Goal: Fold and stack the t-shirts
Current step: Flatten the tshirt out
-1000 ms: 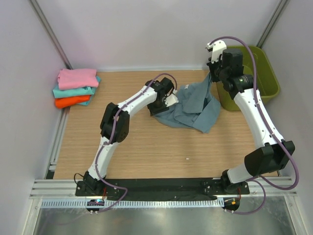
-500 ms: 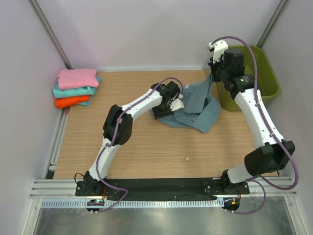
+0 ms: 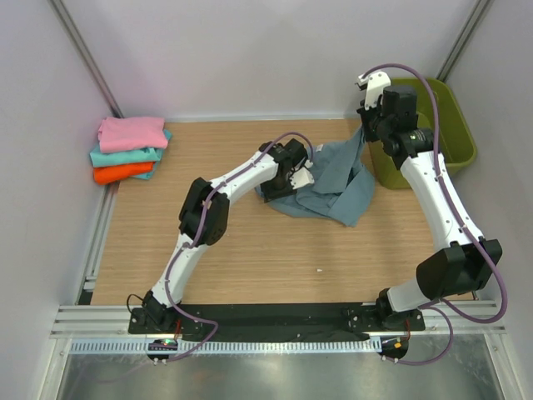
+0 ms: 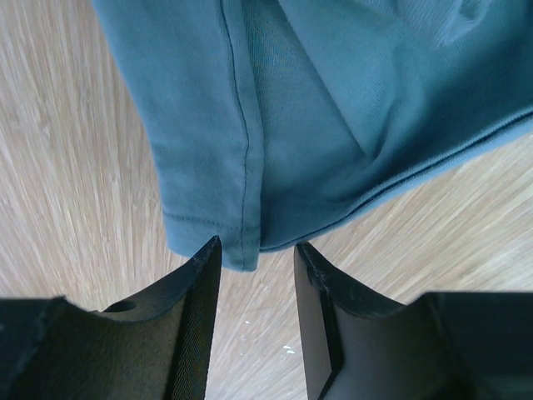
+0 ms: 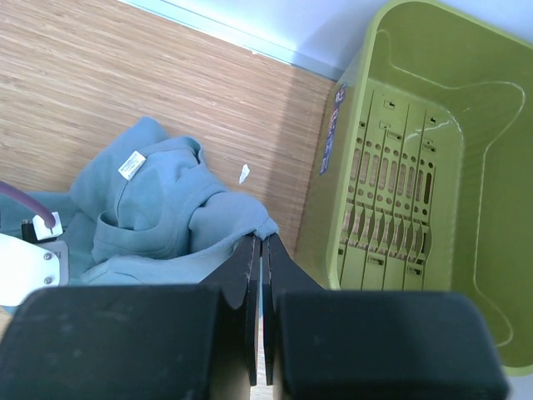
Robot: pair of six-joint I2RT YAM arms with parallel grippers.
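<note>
A slate blue-grey t-shirt [image 3: 333, 183] lies crumpled on the wooden table, one edge lifted up at the right. My right gripper [image 3: 364, 133] is shut on that lifted edge; in the right wrist view the cloth [image 5: 166, 217] hangs from the closed gripper [image 5: 261, 239], its white neck label [image 5: 131, 163] showing. My left gripper [image 3: 291, 179] is open at the shirt's left edge; in the left wrist view the hem corner [image 4: 241, 242] lies just ahead of the gripper [image 4: 256, 250], not gripped. Folded pink [image 3: 132, 132], teal [image 3: 125, 155] and orange [image 3: 121, 172] t-shirts are stacked at far left.
An olive-green plastic basket [image 3: 454, 125] stands at the back right, right beside my right gripper; it looks empty in the right wrist view [image 5: 416, 167]. A small white scrap [image 5: 244, 173] lies on the table near the basket. Walls enclose the table on three sides.
My left gripper has moved right along the shirt's left edge, now sitting at its hem. The right gripper still holds the lifted edge, nearly unmoved.
</note>
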